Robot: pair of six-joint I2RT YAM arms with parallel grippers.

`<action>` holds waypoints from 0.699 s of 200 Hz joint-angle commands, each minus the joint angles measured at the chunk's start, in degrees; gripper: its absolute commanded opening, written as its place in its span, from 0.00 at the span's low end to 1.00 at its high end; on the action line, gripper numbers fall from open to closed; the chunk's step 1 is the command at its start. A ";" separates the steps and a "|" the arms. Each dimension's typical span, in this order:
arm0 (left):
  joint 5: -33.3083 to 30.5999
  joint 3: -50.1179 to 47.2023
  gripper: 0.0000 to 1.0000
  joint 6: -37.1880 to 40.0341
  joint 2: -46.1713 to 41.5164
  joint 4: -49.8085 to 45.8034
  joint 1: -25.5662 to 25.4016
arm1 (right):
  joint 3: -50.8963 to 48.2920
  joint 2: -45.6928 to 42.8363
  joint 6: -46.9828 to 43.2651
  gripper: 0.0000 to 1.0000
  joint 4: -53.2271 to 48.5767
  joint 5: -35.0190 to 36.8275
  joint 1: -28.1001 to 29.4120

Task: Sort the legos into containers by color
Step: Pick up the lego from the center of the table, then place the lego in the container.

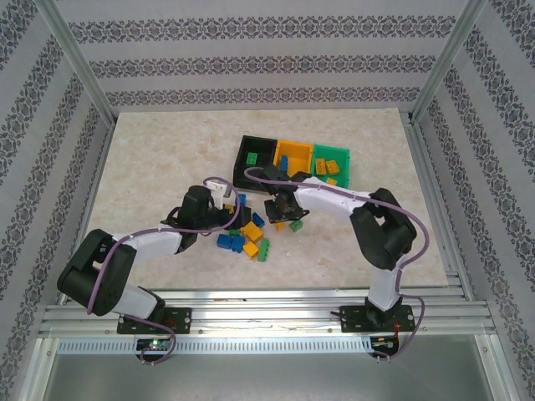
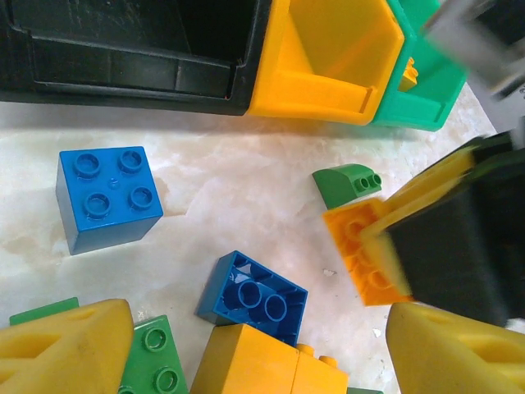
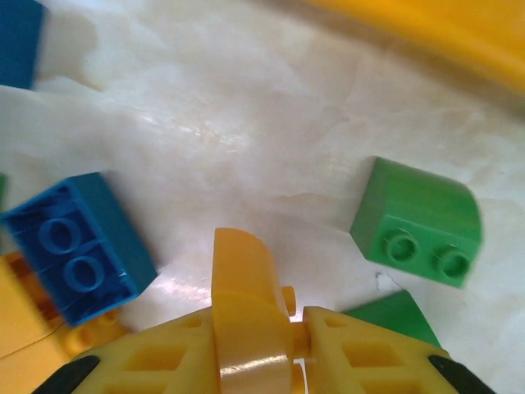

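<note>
The right hand pinches an orange brick just on the near side of the orange bin, seemingly by one thin edge, so it could twist loose when lifted. The left hand, spread wide close by, risks a bump.

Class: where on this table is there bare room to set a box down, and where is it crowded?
Bare: the table left of the black bin; its far-right corner past the green bin; the near strip in front of the brick pile. Crowded: between pile and bins.
</note>
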 commanded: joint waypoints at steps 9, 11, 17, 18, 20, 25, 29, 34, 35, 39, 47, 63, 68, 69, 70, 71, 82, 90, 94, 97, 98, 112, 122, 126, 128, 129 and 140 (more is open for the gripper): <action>1.43 -0.11 0.81 -1.18 -0.11 3.00 1.04 | -2.58 -7.89 0.29 0.30 3.64 1.10 -4.13; 1.35 -0.14 0.81 -1.18 -0.15 2.93 1.05 | -2.72 -8.25 0.28 0.30 3.77 1.01 -4.50; 1.18 -0.24 0.81 -1.09 -0.10 2.83 1.05 | -3.22 -9.28 0.11 0.30 4.34 0.92 -5.54; 1.12 -0.24 0.81 -1.09 -0.10 2.82 1.05 | -3.38 -9.47 0.06 0.30 4.38 0.92 -5.74; 1.04 -0.22 0.81 -1.02 -0.10 2.84 1.05 | -3.60 -9.85 0.01 0.30 4.62 0.86 -6.36; 0.89 -0.18 0.81 -0.99 -0.17 2.82 1.08 | -4.06 -10.76 -0.15 0.30 5.23 0.83 -7.31; 0.95 -0.24 0.81 -0.96 -0.15 2.76 1.13 | -4.35 -11.42 -0.38 0.30 5.73 0.82 -8.29; 0.95 -0.18 0.81 -1.06 -0.16 2.78 1.13 | -4.85 -12.16 -0.77 0.30 6.34 0.92 -9.63; 1.01 -0.17 0.81 -1.03 -0.18 2.76 1.13 | -4.94 -12.23 -0.91 0.30 6.48 0.97 -9.90; 1.14 -0.07 0.81 -1.06 -0.22 2.75 1.07 | -5.21 -12.67 -1.29 0.30 6.91 1.22 -10.76; 1.36 -0.09 0.81 -1.11 -0.33 2.78 1.13 | -5.61 -13.49 -2.34 0.31 7.64 2.15 -13.15; 1.28 -0.19 0.81 -1.10 -0.47 2.80 1.13 | -5.20 -13.96 -4.20 0.32 8.53 2.87 -18.11; 1.18 -0.24 0.81 -0.97 -0.48 2.65 1.13 | -4.84 -13.81 -4.60 0.32 8.84 2.47 -19.79; 1.12 -0.24 0.81 -0.99 -0.46 2.60 1.13 | -4.76 -13.75 -4.67 0.32 8.87 2.31 -20.12; 1.09 -0.24 0.81 -0.91 -0.46 2.58 1.13 | -4.72 -13.73 -4.74 0.32 8.94 2.15 -20.46; 1.04 -0.24 0.81 -0.87 -0.50 2.57 1.13 | -4.56 -13.63 -4.87 0.32 8.97 1.97 -20.72; 0.89 -0.09 0.81 -0.78 -0.44 2.47 1.12 | -3.34 -12.65 -5.58 0.34 9.76 0.91 -23.79; 0.97 -0.07 0.81 -0.85 -0.37 2.46 1.19 | -2.03 -11.56 -5.97 0.36 9.88 -0.25 -25.61; 1.09 -0.07 0.81 -0.85 -0.35 2.49 1.18 | -1.40 -10.89 -6.15 0.38 9.78 -0.76 -26.28; 1.19 -0.06 0.81 -0.96 -0.29 2.43 1.13 | -0.75 -10.27 -6.32 0.39 9.70 -1.11 -26.76; 1.17 -0.02 0.81 -0.98 -0.28 2.49 1.17 | -0.65 -10.05 -6.36 0.39 9.61 -1.24 -26.95; 1.11 -0.01 0.81 -0.84 -0.23 2.54 1.16 | 2.32 -7.68 -6.90 0.42 7.56 -3.35 -28.01; 0.67 -0.03 0.81 -0.46 -0.21 2.16 1.22 | 2.84 -7.02 -7.03 0.43 7.12 -4.35 -27.93; 0.48 -0.02 0.81 -0.39 -0.25 2.05 1.22 | 2.46 -7.17 -6.87 0.43 7.43 -4.43 -27.80; 0.42 -0.03 0.81 -0.39 -0.16 2.01 1.22 | 2.16 -7.30 -6.74 0.43 7.68 -4.46 -27.72; 0.39 -0.05 0.81 -0.34 -0.13 1.98 1.27 | 2.00 -7.34 -6.65 0.43 7.81 -4.54 -27.69; 0.41 0.07 0.81 -0.38 -0.03 1.98 1.38 | -0.07 -8.18 -6.08 0.43 9.64 -5.02 -27.28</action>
